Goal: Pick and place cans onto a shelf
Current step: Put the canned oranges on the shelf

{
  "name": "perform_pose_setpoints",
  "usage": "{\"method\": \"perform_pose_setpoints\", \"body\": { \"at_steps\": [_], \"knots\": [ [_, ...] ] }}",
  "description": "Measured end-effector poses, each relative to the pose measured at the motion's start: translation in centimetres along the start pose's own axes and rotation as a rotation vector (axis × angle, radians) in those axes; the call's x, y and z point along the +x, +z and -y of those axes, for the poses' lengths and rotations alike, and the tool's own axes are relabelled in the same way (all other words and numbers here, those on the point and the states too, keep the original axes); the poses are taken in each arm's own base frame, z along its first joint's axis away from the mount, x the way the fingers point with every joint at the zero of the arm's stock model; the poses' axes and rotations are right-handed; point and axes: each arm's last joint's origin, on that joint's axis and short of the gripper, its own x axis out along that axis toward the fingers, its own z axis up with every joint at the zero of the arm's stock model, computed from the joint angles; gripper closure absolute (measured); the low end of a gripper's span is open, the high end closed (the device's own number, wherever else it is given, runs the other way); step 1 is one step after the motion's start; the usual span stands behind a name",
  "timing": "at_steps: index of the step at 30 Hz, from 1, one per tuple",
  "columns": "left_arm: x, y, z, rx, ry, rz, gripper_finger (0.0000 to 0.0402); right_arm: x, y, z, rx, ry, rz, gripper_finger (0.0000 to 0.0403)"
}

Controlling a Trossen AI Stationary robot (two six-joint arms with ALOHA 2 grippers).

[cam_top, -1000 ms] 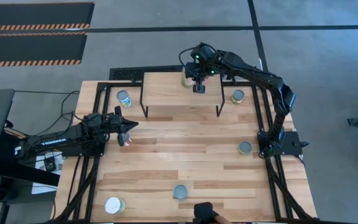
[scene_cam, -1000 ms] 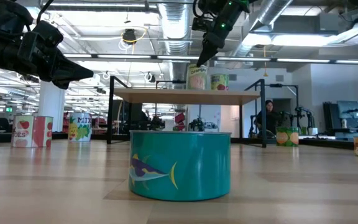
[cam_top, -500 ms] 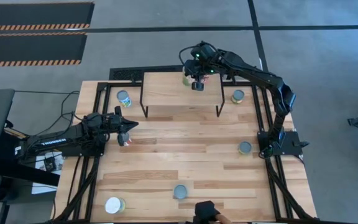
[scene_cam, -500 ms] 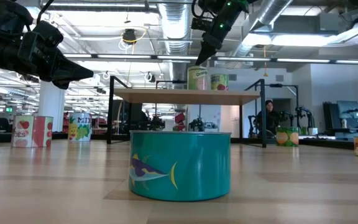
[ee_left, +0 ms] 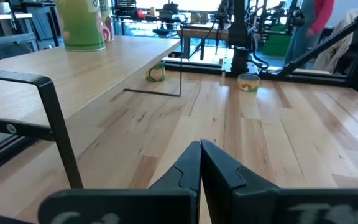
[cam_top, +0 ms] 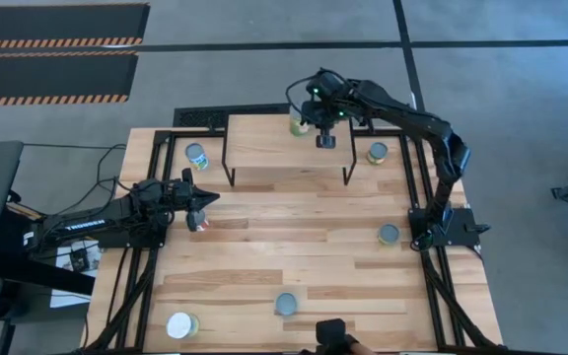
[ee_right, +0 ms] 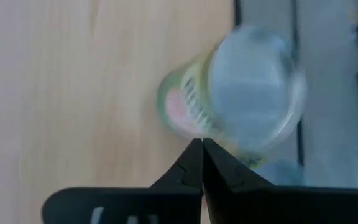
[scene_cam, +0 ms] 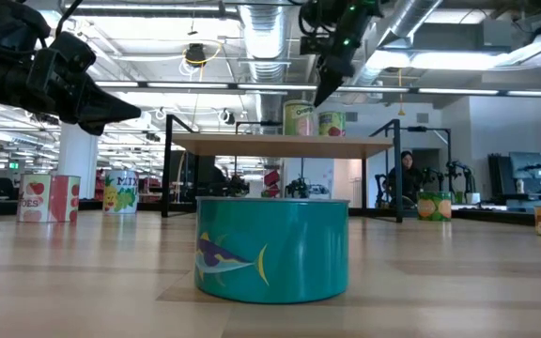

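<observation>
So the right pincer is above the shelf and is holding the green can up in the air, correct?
Not quite. The right pincer is above the shelf, but it holds nothing: its fingers are shut together and empty in the right wrist view. The low view shows the green can standing on the shelf, with the pincer raised clear of it.

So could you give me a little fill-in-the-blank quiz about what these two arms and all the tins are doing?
1. The green-labelled tin with a silvery top stands on the small light-wood ____.
2. The right gripper, above that board beside the tin, has its fingers ____.
3. The left gripper hovers shut above a ____-labelled tin on the plank tabletop.

Missing words: shelf; shut; red
</observation>
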Motion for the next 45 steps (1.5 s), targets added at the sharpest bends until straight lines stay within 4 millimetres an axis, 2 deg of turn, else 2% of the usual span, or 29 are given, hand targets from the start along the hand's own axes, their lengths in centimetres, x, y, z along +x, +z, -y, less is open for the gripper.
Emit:
{"method": "perform_pose_setpoints", "body": {
  "at_steps": [3,10,16,18,25,34,45],
  "knots": [
    [0.0,0.0,0.0,-0.001,-0.002,-0.001,0.0401,1.0,0.3,0.0,-0.004,0.0,0.005,0.0386],
    [0.0,0.0,0.0,-0.004,-0.003,0.001,0.0401,1.6,1.0,-0.1,-0.008,-0.017,0.048,0.0392],
    [0.0,0.0,0.0,-0.006,-0.009,0.0,0.0401,0.8,1.4,-0.5,-0.009,-0.019,0.078,0.0384],
    [0.0,0.0,0.0,-0.006,-0.009,0.0,0.0401,0.1,2.1,-0.4,-0.007,-0.037,0.149,0.0392],
    [0.0,0.0,0.0,-0.006,-0.009,-0.001,0.0401,-0.5,2.6,1.6,0.058,-0.127,0.293,0.0393],
    [0.0,0.0,0.0,-0.005,-0.009,-0.001,0.0402,3.5,1.5,3.0,0.104,-0.129,0.218,0.0394],
    [0.0,0.0,0.0,0.001,-0.008,0.0,0.0401,3.4,1.4,2.9,0.122,-0.131,0.195,0.0395]
  ]
}}
